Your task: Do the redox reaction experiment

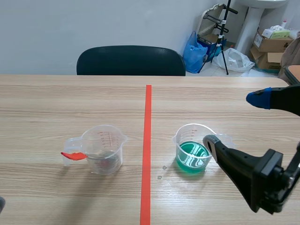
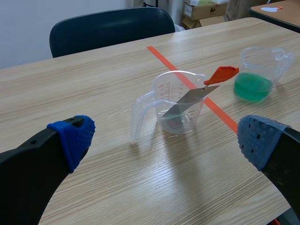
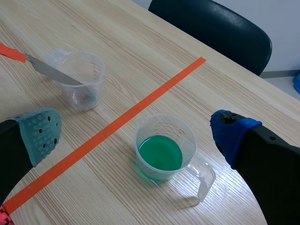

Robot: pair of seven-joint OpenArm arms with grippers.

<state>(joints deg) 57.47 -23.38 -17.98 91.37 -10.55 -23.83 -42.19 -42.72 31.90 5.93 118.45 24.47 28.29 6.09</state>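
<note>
- Wooden table [image 1: 56, 103], with an orange-red tape line [image 1: 147, 140] running near to far down the middle.
- Left of the line stands a clear measuring cup [image 1: 104, 149], upright, with its handle to the left and spout to the right.
- A knife [image 1: 73, 155] leans inside that cup. The metal blade is down in it, and the orange-red handle sticks out over the left rim, above the cup's handle.
- There is a faint reddish trace at that cup's bottom, too small to identify.
- Just right of the line stands a second clear cup [image 1: 194, 147], upright and part filled with green liquid [image 3: 160, 152]. Its handle is to the right.
- Right gripper [image 1: 233, 119]: fingers spread wide, holding nothing. It hangs over the green cup's right side. In the wrist view the cup sits between and below the pads, touching neither.
- Left gripper [image 2: 166, 138]: fingers spread wide, empty. The cup with the knife is ahead of it, well apart.
- A dark chair [image 1: 130, 61] stands at the far edge of the table.
</note>
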